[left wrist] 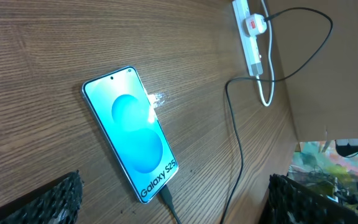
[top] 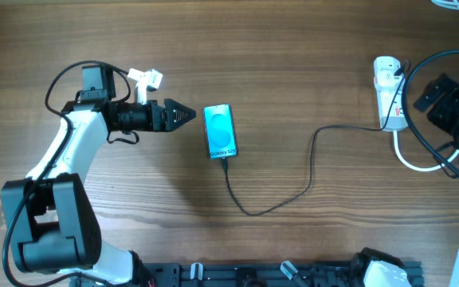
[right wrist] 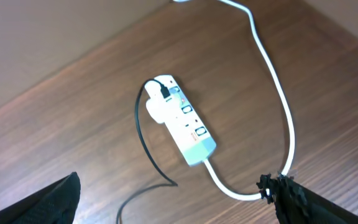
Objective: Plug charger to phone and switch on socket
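Note:
The phone (top: 220,131) lies face up mid-table, its teal screen lit; it also shows in the left wrist view (left wrist: 132,130). The charger, a thin black cable (top: 312,163), has its tip in the phone's near end (left wrist: 165,198) and runs to a white plug on the socket (top: 390,92). The socket also shows in the right wrist view (right wrist: 184,121). My left gripper (top: 183,115) is open and empty, just left of the phone. My right gripper (top: 445,100) is open and empty, to the right of the socket and above the table.
The socket's thick white lead (top: 411,155) curves off its near end and runs toward the right edge (right wrist: 277,93). A black rail (top: 277,275) lies along the table's front edge.

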Action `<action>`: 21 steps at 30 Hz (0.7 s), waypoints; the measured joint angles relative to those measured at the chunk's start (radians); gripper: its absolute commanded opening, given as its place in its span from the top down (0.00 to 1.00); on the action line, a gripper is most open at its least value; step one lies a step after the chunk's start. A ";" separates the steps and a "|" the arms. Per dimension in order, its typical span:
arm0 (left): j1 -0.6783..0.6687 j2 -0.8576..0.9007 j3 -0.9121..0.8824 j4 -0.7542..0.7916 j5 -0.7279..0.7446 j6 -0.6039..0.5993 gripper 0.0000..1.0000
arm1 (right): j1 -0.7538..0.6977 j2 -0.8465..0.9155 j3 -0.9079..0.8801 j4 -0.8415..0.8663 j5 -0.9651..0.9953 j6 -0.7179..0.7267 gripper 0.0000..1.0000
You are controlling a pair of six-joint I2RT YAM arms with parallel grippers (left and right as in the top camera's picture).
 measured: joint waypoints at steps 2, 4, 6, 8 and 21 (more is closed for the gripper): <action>0.000 0.000 0.000 0.000 0.000 0.000 0.00 | 0.000 -0.002 0.000 -0.006 0.000 0.000 0.00; 0.000 0.000 0.000 0.000 0.000 0.000 0.00 | 0.000 -0.005 0.000 -0.006 0.000 0.000 0.00; 0.000 0.000 0.000 0.000 0.000 0.000 0.00 | 0.000 -0.009 0.000 -0.006 0.000 0.000 0.00; 0.000 0.000 0.000 0.000 0.000 0.000 0.00 | 0.000 -0.012 0.000 -0.006 0.000 0.000 0.00; 0.000 0.000 0.000 0.000 -0.001 0.000 0.00 | 0.024 -0.028 -0.065 0.008 0.000 0.000 0.00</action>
